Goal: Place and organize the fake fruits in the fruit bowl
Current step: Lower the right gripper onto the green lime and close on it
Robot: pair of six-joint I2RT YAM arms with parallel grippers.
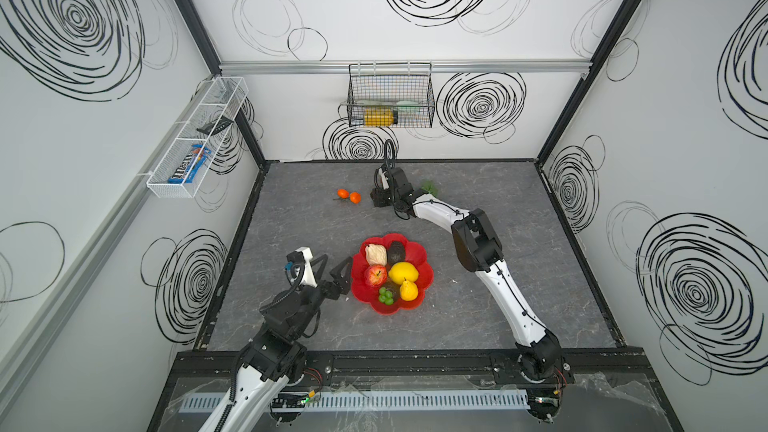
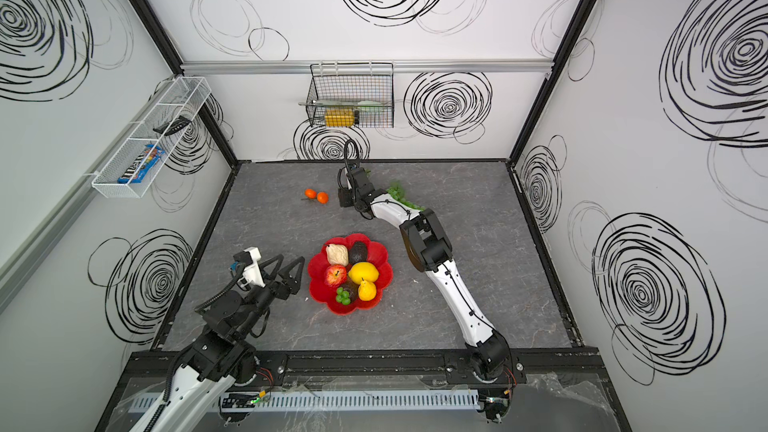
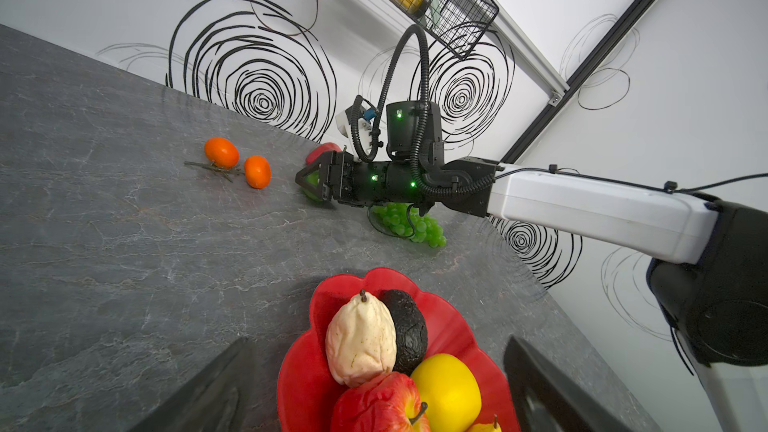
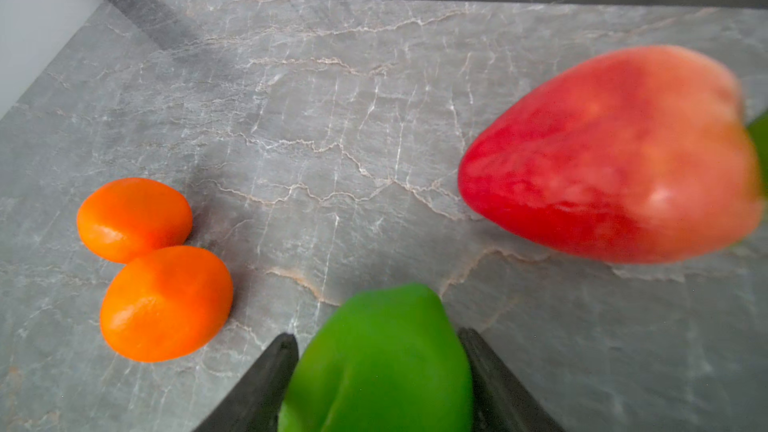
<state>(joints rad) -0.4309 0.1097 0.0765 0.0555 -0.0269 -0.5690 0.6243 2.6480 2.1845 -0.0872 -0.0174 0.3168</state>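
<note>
Legible writing: the blue packet (image 1: 189, 168) in the white mesh tray (image 1: 166, 192) on the left wall reads "m&m's". The right tool (image 4: 376, 334) is at the far middle of the worktop (image 1: 291, 243), its fingers (image 4: 266, 380) pressed to both sides of the lime (image 4: 382, 367) at worktop level. The lime's long axis cannot be told. The strawberry (image 4: 615, 155) lies on its far side, pointed end toward the two oranges (image 4: 166, 305), which touch each other further left. A bunch of green grapes (image 3: 411, 226) lies right of that tool, partly under the arm. The fruit bowl (image 1: 415, 252) sits near centre, holding the cream lumpy piece (image 1: 376, 254), avocado (image 1: 396, 252), apple (image 1: 375, 275), lemon (image 1: 404, 273), pear (image 1: 408, 290) and a small grape cluster (image 1: 385, 296). The pear's stem points at the lemon. The left tool (image 1: 338, 259) hangs wide, holding nothing, just left of the bowl's rim.
</note>
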